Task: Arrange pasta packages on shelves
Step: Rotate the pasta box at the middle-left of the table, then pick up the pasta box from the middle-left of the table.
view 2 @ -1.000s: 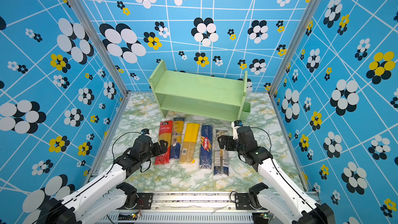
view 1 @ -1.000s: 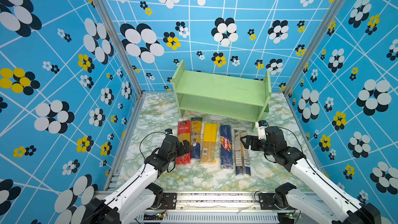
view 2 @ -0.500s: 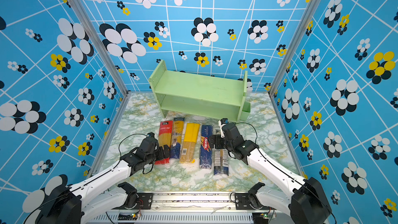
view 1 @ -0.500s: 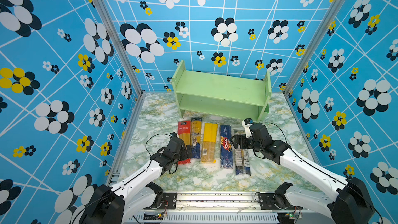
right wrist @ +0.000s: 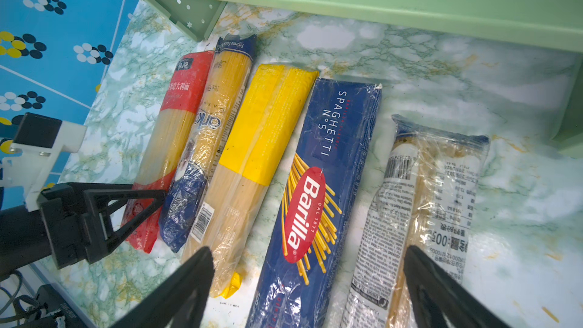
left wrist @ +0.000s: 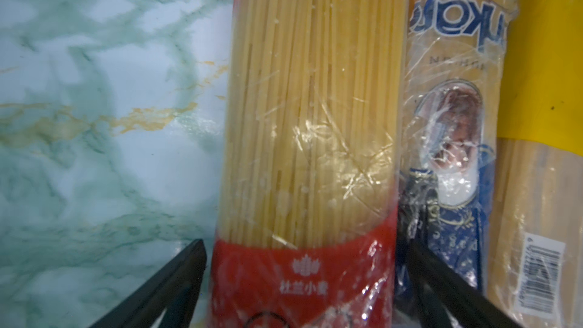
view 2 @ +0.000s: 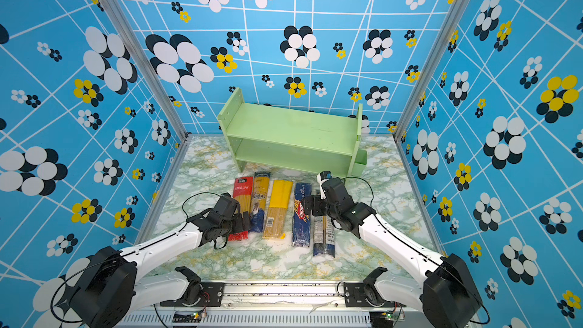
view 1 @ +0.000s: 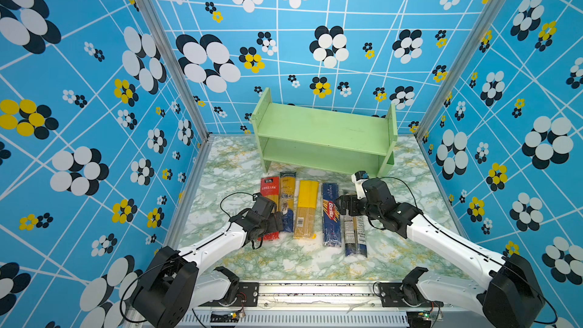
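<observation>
5 spaghetti packs flat on the marble tabletop [view 1: 220, 178], side by side in 1 row, far ends toward the pale green 2-tier shelf unit [view 1: 325, 124] just beyond them. From the robot's left to right: red pack [view 1: 269, 194], clear pack with navy end [view 1: 287, 197], yellow-topped pack [view 1: 307, 194], dark blue Barilla pack [view 1: 330, 212], clear pack with navy and white label [view 1: 355, 235], this last set a little nearer the robot than the other 4. Red pack and clear pack with navy end touching along their long edges. Left gripper [left wrist: 304, 244] low over the near end of the red pack, jaws apart and straddling it: 1 finger outside the pack's outer edge with a sliver of tabletop between, the other in the seam against the clear pack with navy end. Right gripper [right wrist: 307, 250] above the dark blue Barilla pack, between that pack and the clear pack with navy and white label, jaws spread wide, clear of both.
</observation>
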You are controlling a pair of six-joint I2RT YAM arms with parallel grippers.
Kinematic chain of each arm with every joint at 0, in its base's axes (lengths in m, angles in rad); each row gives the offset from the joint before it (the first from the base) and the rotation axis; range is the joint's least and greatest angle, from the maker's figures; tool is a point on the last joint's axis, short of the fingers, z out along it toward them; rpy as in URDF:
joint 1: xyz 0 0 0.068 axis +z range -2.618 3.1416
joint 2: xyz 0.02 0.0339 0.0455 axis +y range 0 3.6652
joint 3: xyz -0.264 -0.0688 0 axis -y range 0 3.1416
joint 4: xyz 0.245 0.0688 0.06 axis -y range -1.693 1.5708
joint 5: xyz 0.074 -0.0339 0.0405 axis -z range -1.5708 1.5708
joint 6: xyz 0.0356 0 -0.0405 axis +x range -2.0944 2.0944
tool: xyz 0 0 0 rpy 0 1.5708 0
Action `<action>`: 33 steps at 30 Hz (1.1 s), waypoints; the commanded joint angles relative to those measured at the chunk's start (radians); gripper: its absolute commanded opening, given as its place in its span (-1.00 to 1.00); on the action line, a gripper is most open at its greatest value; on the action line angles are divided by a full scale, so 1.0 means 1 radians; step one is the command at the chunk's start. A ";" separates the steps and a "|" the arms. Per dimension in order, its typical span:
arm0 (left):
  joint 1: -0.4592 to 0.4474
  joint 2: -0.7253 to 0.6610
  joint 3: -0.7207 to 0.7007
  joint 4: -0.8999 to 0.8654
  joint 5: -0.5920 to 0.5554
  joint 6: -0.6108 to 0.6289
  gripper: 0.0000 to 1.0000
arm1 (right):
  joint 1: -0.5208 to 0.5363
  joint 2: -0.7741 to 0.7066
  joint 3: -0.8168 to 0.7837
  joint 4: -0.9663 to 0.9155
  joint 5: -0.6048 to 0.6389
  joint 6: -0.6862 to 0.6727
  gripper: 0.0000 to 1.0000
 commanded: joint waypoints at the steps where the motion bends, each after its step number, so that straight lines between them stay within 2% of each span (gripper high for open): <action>1: -0.002 0.014 0.021 -0.101 -0.076 -0.006 0.98 | 0.008 0.012 0.027 0.016 0.018 0.001 0.92; 9: 0.018 0.024 0.047 -0.210 -0.153 -0.013 0.99 | 0.009 0.015 0.028 0.019 0.018 -0.005 0.92; 14: 0.019 -0.009 0.013 -0.098 -0.049 0.049 0.99 | 0.009 0.015 0.022 0.031 0.018 -0.005 0.92; 18: 0.021 -0.003 0.001 -0.064 -0.019 0.054 0.98 | 0.010 0.018 0.020 0.033 0.018 -0.003 0.92; 26: 0.020 0.042 0.001 -0.029 -0.032 0.044 1.00 | 0.010 0.023 0.016 0.042 0.015 -0.006 0.92; 33: 0.022 0.078 0.011 -0.053 -0.085 0.009 0.87 | 0.010 0.027 0.008 0.050 0.013 -0.008 0.92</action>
